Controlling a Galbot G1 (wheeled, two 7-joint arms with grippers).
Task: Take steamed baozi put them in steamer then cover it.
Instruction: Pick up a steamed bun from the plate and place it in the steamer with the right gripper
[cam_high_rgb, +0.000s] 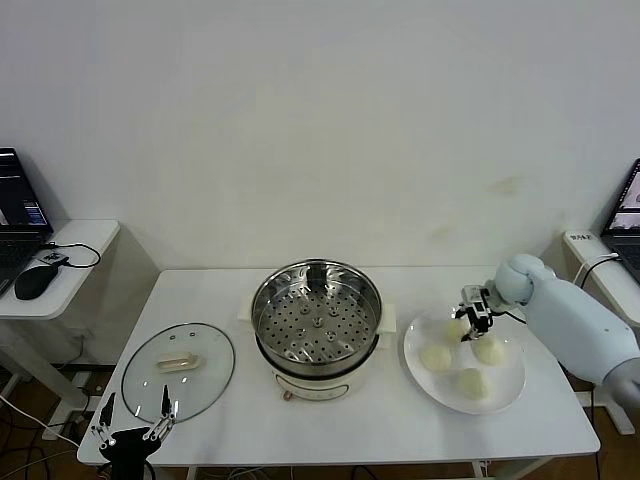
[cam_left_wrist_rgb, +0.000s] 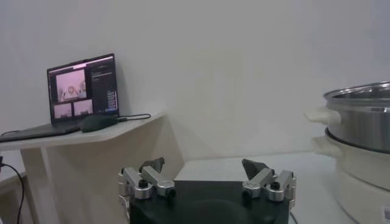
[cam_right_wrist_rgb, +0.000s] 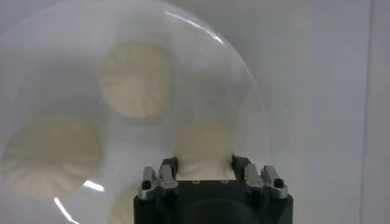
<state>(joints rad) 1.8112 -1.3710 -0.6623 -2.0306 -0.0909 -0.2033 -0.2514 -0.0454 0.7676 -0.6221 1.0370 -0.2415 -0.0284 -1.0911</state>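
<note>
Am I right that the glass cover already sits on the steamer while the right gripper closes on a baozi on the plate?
Not quite: the head view shows the cover lying on the table left of the open steamer. The right gripper does close on a baozi on the plate.

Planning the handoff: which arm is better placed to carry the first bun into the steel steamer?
Right: its claw is around a cream-white bun on the white plate; the left claw waits open by the table's front edge.
</note>
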